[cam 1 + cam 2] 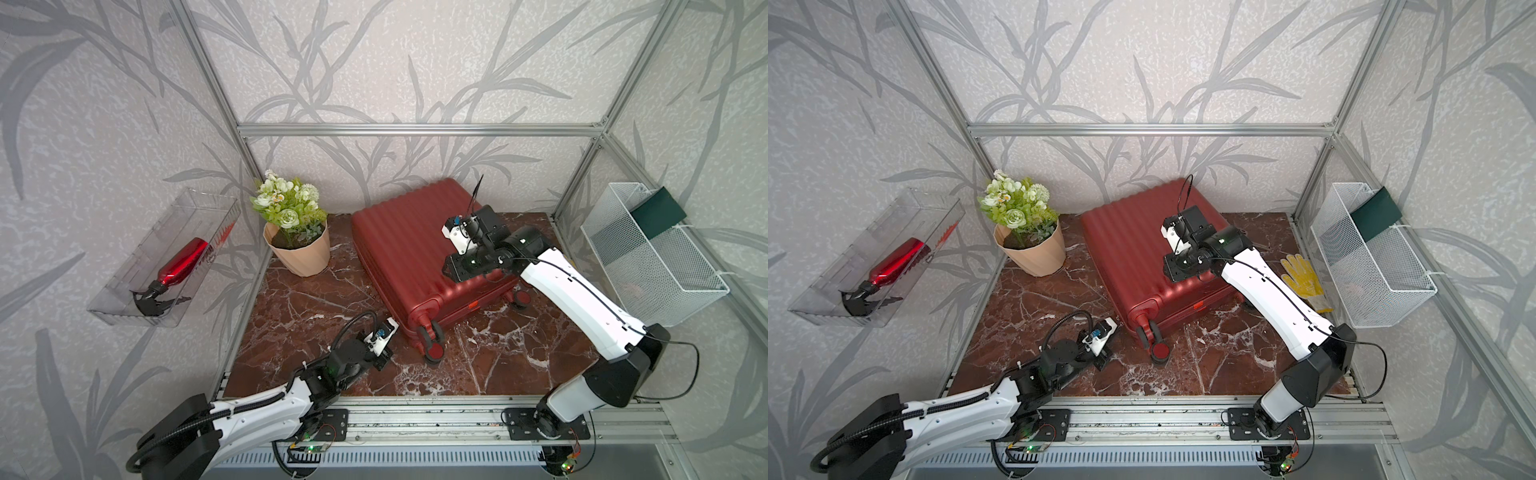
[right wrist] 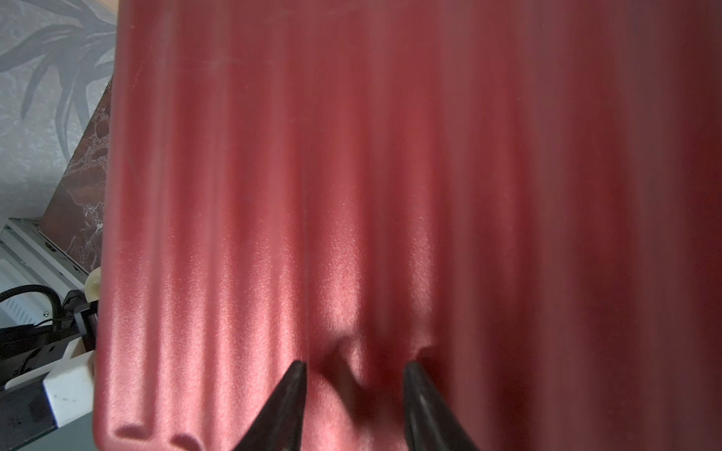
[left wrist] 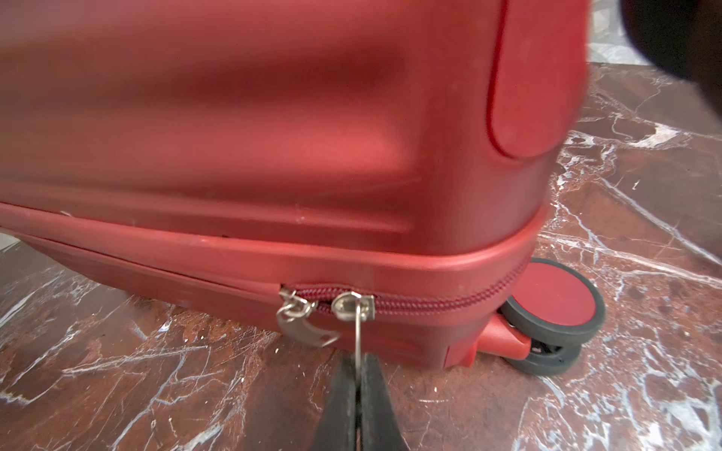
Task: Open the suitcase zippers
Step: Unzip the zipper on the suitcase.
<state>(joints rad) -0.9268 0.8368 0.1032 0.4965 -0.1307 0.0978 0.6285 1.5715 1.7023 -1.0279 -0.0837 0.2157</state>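
Two silver sliders [image 3: 353,306] sit close together on the zippers [image 3: 429,302], a dark red track along the seam low on the side of the suitcase [image 3: 273,136], near a corner wheel [image 3: 554,300]. The left gripper [image 3: 358,365] is pinched tight on the thin metal pull tab [image 3: 357,336] of the slider nearer the wheel. The other slider's tab hangs loose.

The suitcase lies flat, ribbed shell up, toward the back of the marble tabletop [image 1: 311,299] in both top views. The right gripper [image 2: 353,371] is over that top shell with its jaws partly apart and nothing between them. Its fingertips [image 2: 297,375] are right at the ribs, though contact is unclear.

Just beside the case stands a peach flower pot [image 1: 299,253]. A yellow glove [image 1: 1304,282] lies beyond the right arm in a top view. A clear tray [image 1: 124,307] on the left wall holds a red spray bottle [image 1: 183,262], and a white mesh basket [image 1: 665,291] hangs on the right wall.
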